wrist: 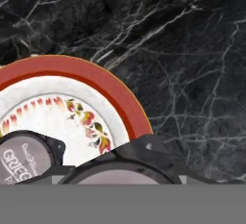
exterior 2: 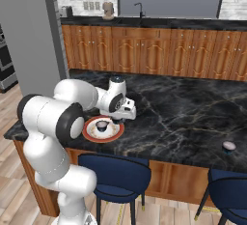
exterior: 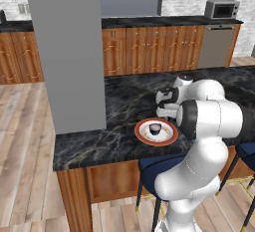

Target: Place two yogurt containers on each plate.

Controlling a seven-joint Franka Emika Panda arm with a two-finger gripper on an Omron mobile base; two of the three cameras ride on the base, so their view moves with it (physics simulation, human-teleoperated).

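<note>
Currently, arm reaches over the black marble bench [exterior: 99, 141], w/ the claw [exterior 2: 126, 115] low by the far edge of the white plate w/ orange-red rim [exterior: 172, 135], seen from both base views. Plate sits near the front edge of the bench, above a blue stool [exterior 2: 113, 173]. One yogurt cup [exterior: 155, 129] stands upright approx. at plate centre, pale top, dark-blue body; same cup in the right base view [exterior 2: 102, 125]. Hand view: plate rim [wrist: 86, 74] w/ floral pattern inside, and a lid w/ lettering "GRIEC.." [wrist: 24, 160] at lower left, on the plate. A second rounded dark-edged shape w/ pale top [wrist: 139, 163] sits at the bottom centre of the hand view, right at the claw; another yogurt lid, cut off by frame edge. Claw state: fingers clamped on a second yogurt cup. A further yogurt cup [exterior 2: 228, 146] stands alone on the bench, well apart to the right, near the front edge. Wooden cabinets [exterior 2: 159, 50] along back wall; microwave [exterior: 221, 9] on rear counter.
</note>
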